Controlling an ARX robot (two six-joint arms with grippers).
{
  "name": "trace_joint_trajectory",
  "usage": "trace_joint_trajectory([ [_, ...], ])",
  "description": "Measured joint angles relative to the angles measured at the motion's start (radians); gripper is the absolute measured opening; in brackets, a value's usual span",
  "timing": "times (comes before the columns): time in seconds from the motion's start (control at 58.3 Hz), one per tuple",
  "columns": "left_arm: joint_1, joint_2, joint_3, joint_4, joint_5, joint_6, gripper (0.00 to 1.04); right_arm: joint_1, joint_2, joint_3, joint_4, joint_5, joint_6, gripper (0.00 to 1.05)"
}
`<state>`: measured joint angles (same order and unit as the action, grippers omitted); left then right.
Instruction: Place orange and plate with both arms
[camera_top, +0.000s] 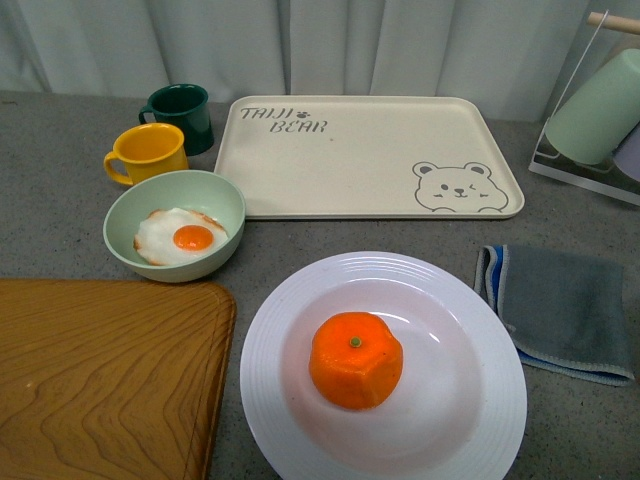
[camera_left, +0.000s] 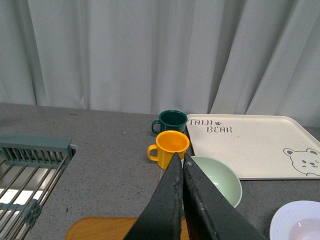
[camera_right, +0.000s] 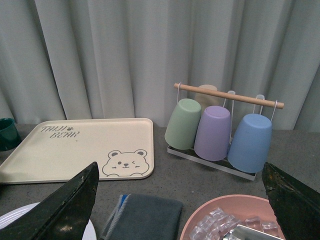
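Orange (camera_top: 356, 360) stem-up in plate (camera_top: 264, 382); left end effector (camera_left: 181, 159) clenched, right end effector (camera_right: 180, 167) released.

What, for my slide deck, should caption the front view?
Orange sits in the plate; bowl and tray behind.

Left fingers (camera_left: 169, 200) tight together; right fingers (camera_right: 70, 205) wide apart.

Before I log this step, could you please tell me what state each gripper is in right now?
Left gripper: closed, fingers pressed together, holding nothing.
Right gripper: open wide, holding nothing.
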<state>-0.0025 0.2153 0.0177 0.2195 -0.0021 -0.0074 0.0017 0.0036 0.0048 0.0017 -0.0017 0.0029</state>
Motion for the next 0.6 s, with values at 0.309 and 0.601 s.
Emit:
trace_joint_trajectory([
  [0.309, 0.0, -0.191, 0.0, -0.211, 0.002, 0.0, 0.04, 0.0, 0.0, 0.0, 0.0, 0.0, 0.0, 0.95],
  [0.601, 0.0, -0.211, 0.0, -0.217, 0.002, 0.0, 0.29, 0.068, 0.181, 0.071, -0.074, 0.125, -0.071, 0.95],
])
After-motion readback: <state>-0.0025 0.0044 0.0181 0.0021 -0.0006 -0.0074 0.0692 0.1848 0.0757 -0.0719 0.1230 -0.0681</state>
